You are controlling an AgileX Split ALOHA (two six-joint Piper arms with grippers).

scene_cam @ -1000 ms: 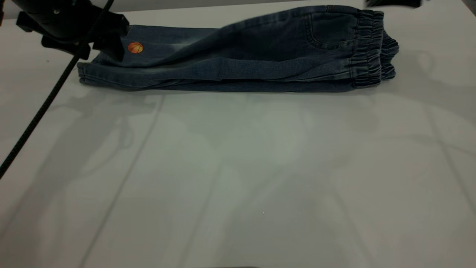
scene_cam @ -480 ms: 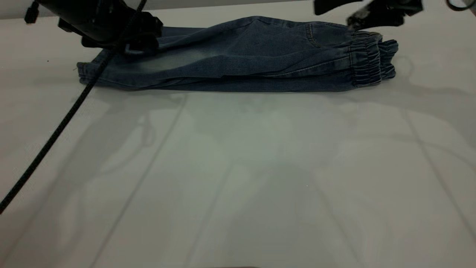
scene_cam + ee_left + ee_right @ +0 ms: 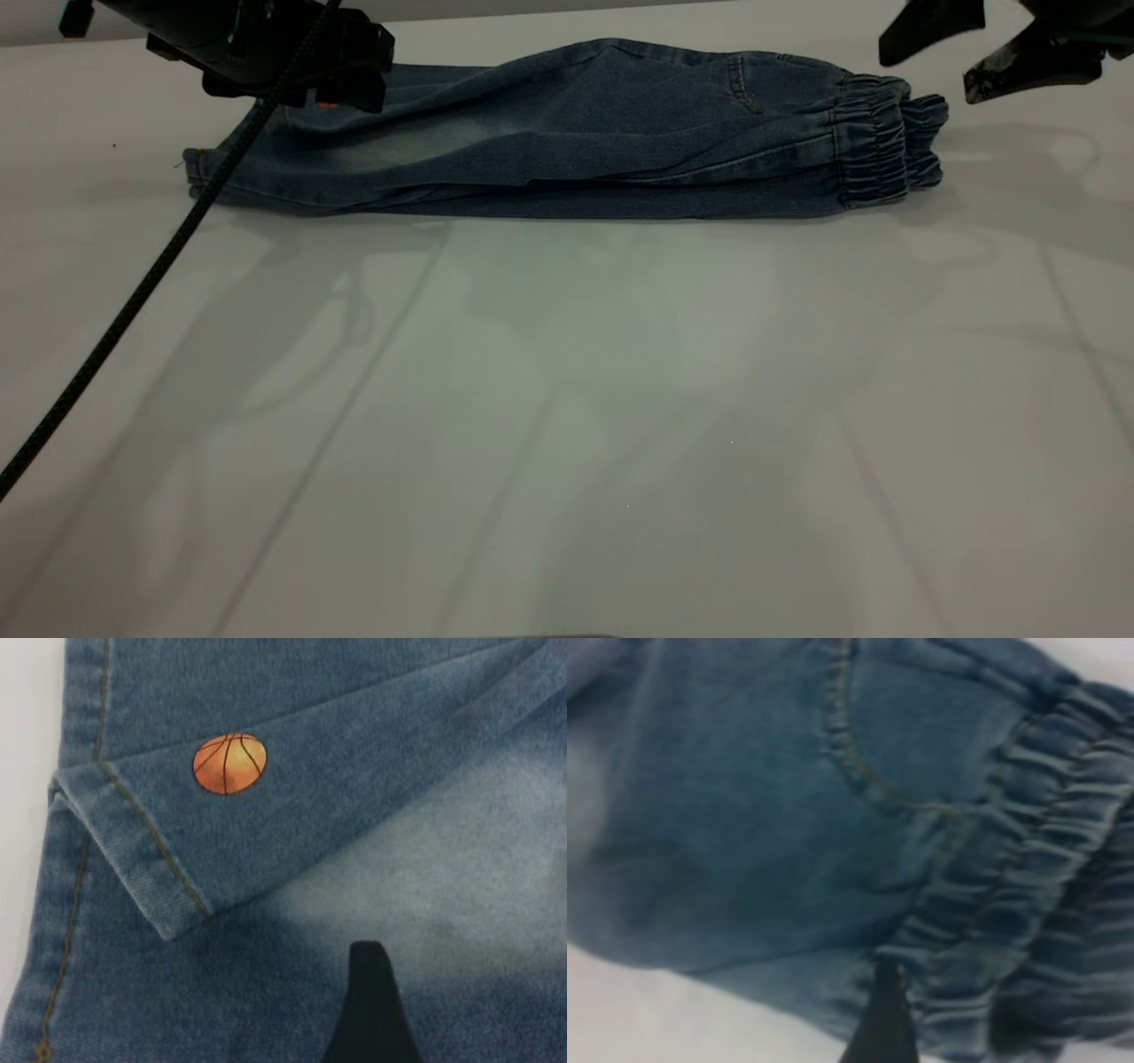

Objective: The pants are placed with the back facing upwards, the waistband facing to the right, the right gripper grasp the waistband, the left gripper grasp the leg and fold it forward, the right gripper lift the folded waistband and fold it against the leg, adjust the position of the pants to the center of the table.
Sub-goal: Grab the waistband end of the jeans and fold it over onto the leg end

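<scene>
The pants (image 3: 567, 133) lie folded lengthwise on the far part of the tabletop (image 3: 567, 399), one half laid over the other, running left to right. The waistband (image 3: 877, 137) is at the right end, its gathered elastic stacked in two layers. The hem ends are at the left.

The left gripper (image 3: 341, 84) hangs above the far left end of the pants, over the leg (image 3: 266, 815). Its cable (image 3: 133, 301) trails down toward the near left edge. In the left wrist view, one black finger (image 3: 372, 1010) shows above the pale faded denim without visible contact; an orange basketball print (image 3: 229, 764) sits on a turned-over hem corner. Whether this gripper is open or closed cannot be told.

The right gripper (image 3: 974, 53) hovers to the right of the waistband, raised off the tabletop, apart from the cloth. Its two fingers are spread with a clear gap and hold nothing. The right wrist view shows a pocket seam (image 3: 859, 762) beside the ruffled band.
</scene>
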